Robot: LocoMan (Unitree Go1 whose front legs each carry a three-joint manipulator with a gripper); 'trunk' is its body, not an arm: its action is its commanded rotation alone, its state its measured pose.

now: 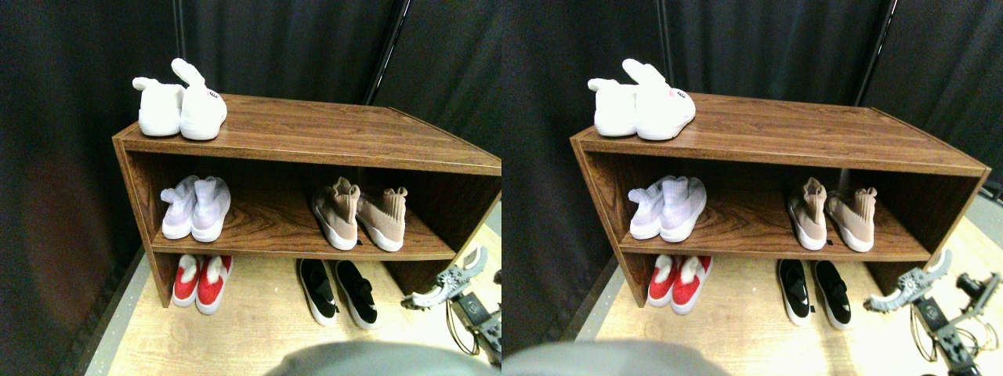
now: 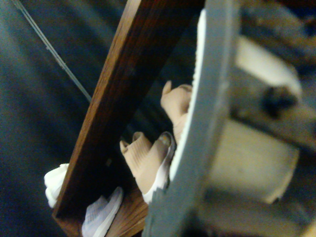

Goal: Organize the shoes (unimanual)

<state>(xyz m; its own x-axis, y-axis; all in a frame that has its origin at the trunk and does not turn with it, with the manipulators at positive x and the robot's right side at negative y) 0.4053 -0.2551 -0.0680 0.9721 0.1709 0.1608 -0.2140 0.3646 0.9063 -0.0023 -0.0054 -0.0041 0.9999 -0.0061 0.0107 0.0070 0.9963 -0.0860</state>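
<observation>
Progress: looks near complete | tan knit sock-collar sneakers point(image 1: 359, 218) paired, toes outward, on brown wooden rack's point(image 1: 313, 137) middle shelf | black slip-ons with white soles point(image 1: 338, 291) paired on floor beneath | right tool point(image 1: 447, 288) clear of both, empty, jaw opening unclear.

Tan sneakers point(image 1: 359, 217) stand paired on the shelf; black slip-ons point(image 1: 337, 291) beneath.

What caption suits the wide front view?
Tan sneakers on the wooden shelf, black slip-ons below, tool waiting nearby.
</observation>
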